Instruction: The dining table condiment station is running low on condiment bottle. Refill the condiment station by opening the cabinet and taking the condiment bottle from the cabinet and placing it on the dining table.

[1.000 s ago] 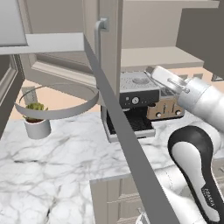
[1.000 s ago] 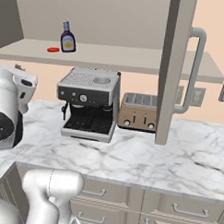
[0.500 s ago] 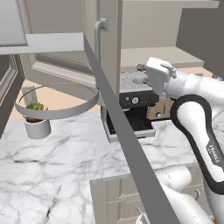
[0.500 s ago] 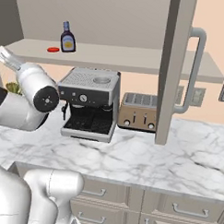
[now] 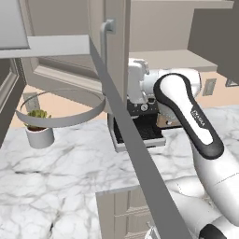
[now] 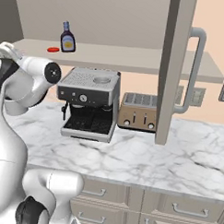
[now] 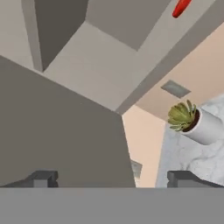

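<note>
Two cabinet (image 5: 116, 42) doors stand open in the left base view; a potted plant (image 5: 39, 130) sits near the marble worktop's (image 5: 70, 172) back left edge.

Right base view: condiment bottle (image 6: 67, 38) upright on the cabinet shelf (image 6: 134, 57), left end, red lid-like object (image 6: 53, 49) just beside it. Espresso machine (image 6: 90, 101) and toaster (image 6: 139, 111) below, along the worktop's back edge.

Hand view: claw (image 7: 113, 178) open, fingertips wide apart, empty, facing the cabinet.

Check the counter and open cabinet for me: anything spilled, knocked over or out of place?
Nothing stands out. The condiment bottle stands upright on the cabinet shelf beside a small red item. The coffee machine, toaster and potted plant sit squarely on the marble counter. No spills.
</note>
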